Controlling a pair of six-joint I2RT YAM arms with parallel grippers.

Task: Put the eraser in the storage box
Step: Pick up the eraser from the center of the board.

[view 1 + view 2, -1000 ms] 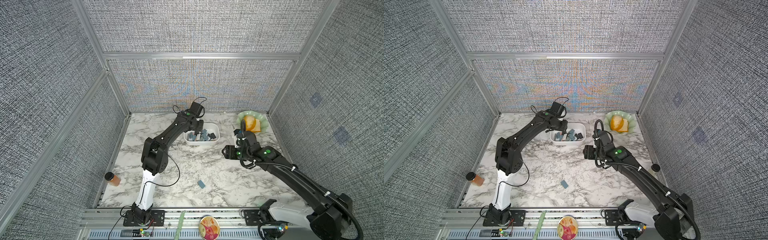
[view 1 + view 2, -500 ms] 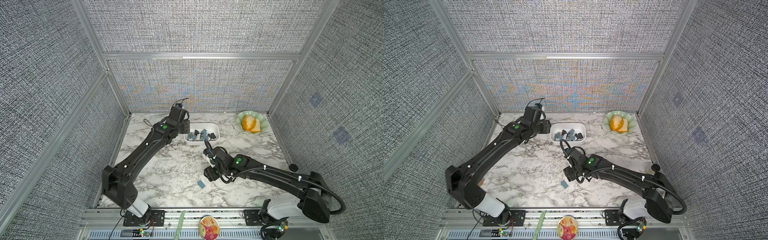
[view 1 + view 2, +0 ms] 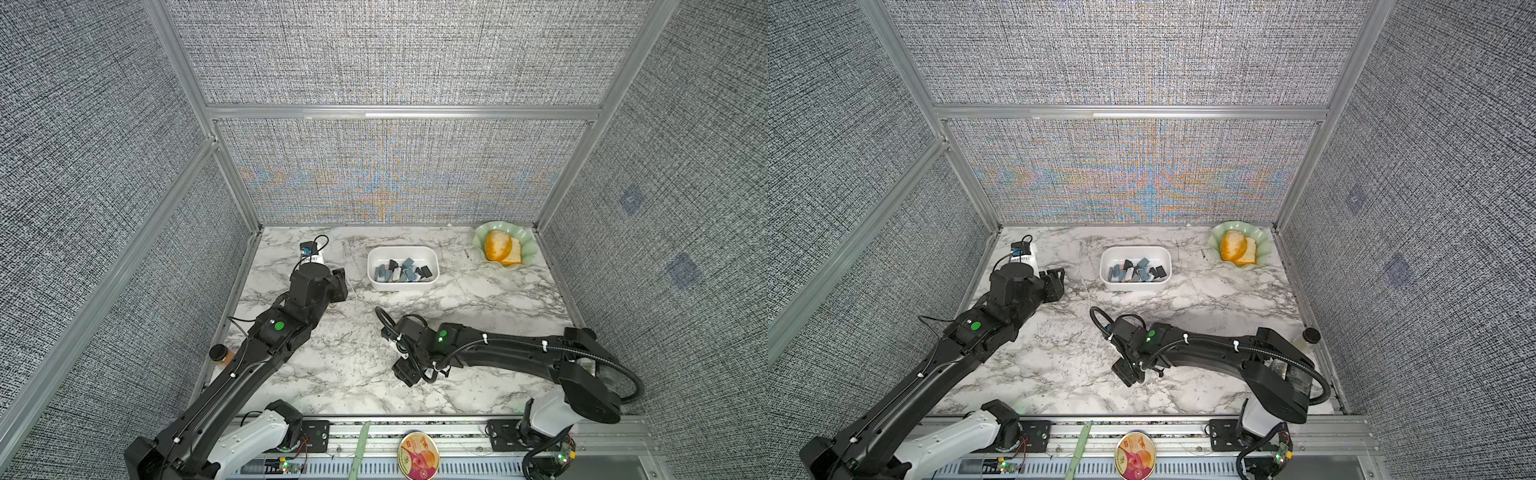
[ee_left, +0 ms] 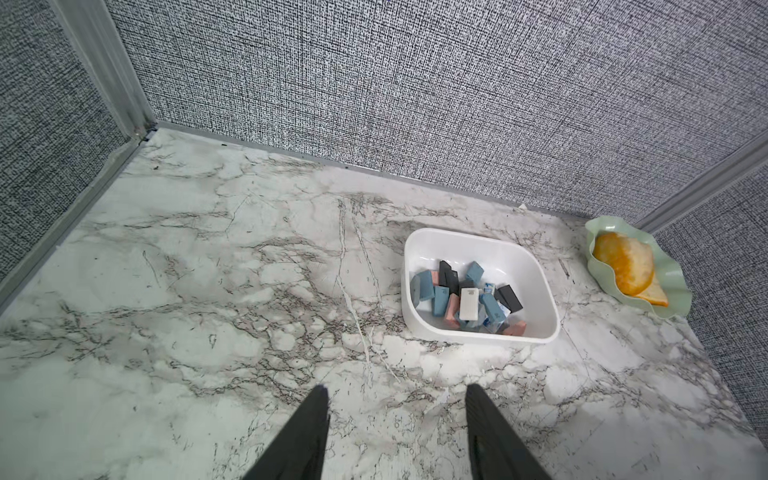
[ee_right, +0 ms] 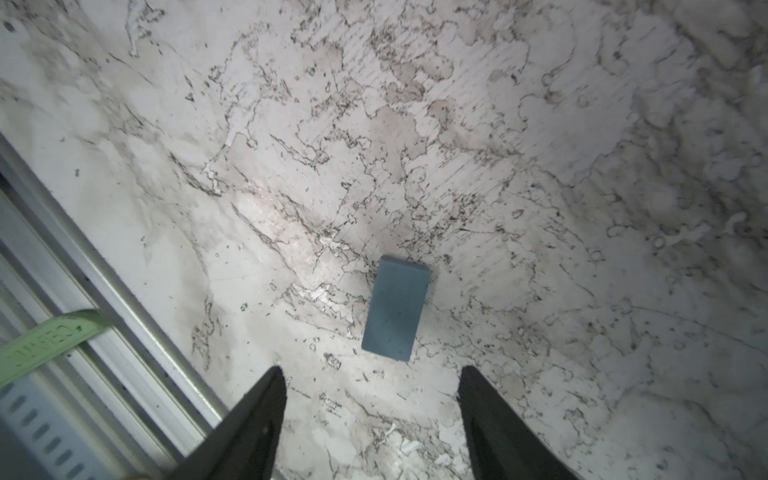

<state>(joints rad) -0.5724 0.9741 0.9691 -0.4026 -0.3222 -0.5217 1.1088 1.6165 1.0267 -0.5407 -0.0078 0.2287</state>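
Eraser (image 5: 395, 307) lies flat on the table (image 5: 540, 166) near its front edge, well apart from the box (image 3: 402, 284). Right gripper (image 5: 370, 374) has swung over from beside the dish (image 3: 481, 243) and hovers above it, jaws wide and empty, so pickup looks next. Left gripper (image 4: 395, 390), parted and empty, has backed off the box, leaving the way clear.

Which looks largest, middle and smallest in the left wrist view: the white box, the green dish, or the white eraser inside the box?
1. white box
2. green dish, clearly smaller
3. white eraser, by far the smallest
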